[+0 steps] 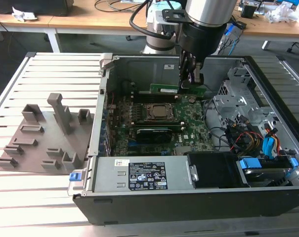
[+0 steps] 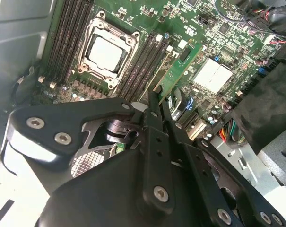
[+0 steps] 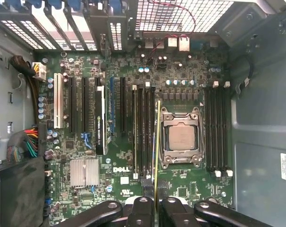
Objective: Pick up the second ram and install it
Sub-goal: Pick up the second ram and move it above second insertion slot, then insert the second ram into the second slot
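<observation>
The jaws are closed on the second ram [image 3: 157, 142], gripping its upper edge. The stick hangs on edge just beside the CPU socket [image 3: 181, 138], long axis parallel to the adjacent memory slots [image 3: 143, 132].

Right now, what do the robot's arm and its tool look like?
The arm is a silvery metal cylinder ending in a black wrist housing, and a black cable loops beside it. The tool is matte black, with flat jointed link bars dotted with silver screw heads, tapering to two slim fingers.
</observation>
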You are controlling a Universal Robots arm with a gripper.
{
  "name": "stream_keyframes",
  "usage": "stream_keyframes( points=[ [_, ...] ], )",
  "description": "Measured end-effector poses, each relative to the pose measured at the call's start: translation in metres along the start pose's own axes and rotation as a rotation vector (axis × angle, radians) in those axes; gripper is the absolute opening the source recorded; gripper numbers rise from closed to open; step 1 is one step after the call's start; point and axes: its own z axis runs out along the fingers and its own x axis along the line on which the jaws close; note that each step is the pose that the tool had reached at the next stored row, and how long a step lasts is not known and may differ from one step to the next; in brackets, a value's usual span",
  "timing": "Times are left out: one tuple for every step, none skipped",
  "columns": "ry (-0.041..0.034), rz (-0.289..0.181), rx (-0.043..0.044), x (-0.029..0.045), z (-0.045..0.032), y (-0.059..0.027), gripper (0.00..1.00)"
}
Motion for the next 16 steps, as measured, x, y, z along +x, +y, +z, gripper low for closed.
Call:
stream_keyframes(
  points=[
    [0.0, 0.0, 0.0, 0.0, 0.0, 0.0, 0.14],
    [0.0, 0.0, 0.0, 0.0, 0.0001, 0.0, 0.14],
    [0.0, 0.0, 0.0, 0.0, 0.0001, 0.0, 0.14],
    [0.0001, 0.0, 0.0, 0.0, 0.0001, 0.0, 0.14],
    [0.0, 0.0, 0.0, 0.0, 0.0001, 0.0, 0.14],
    [0.0, 0.0, 0.0, 0.0, 0.0002, 0.0, 0.14],
    [0.0, 0.0, 0.0, 0.0, 0.0002, 0.0, 0.14],
    [-0.0001, 0.0, 0.0, 0.0, 0.0005, -0.0001, 0.14],
    [-0.0001, 0.0, 0.0, 0.0002, 0.0019, -0.0001, 0.14],
    [0.0, 0.0, 0.0, 0.0002, 0.0033, -0.0002, 0.14],
    [0.0, 0.0, 0.0, 0.0004, 0.0054, -0.0003, 0.14],
    [0.0, 0.0, 0.0, 0.0005, 0.0065, -0.0003, 0.14],
    [0.0, 0.0, 0.0, 0.0006, 0.0083, -0.0004, 0.14],
    [-0.0001, 0.0, 0.0, 0.0008, 0.0105, -0.0005, 0.14],
    [0.0, 0.0, 0.0, 0.001, 0.0132, -0.0006, 0.14],
    [0.0001, 0.0, 0.0, 0.0012, 0.0156, -0.0007, 0.14]
  ],
)
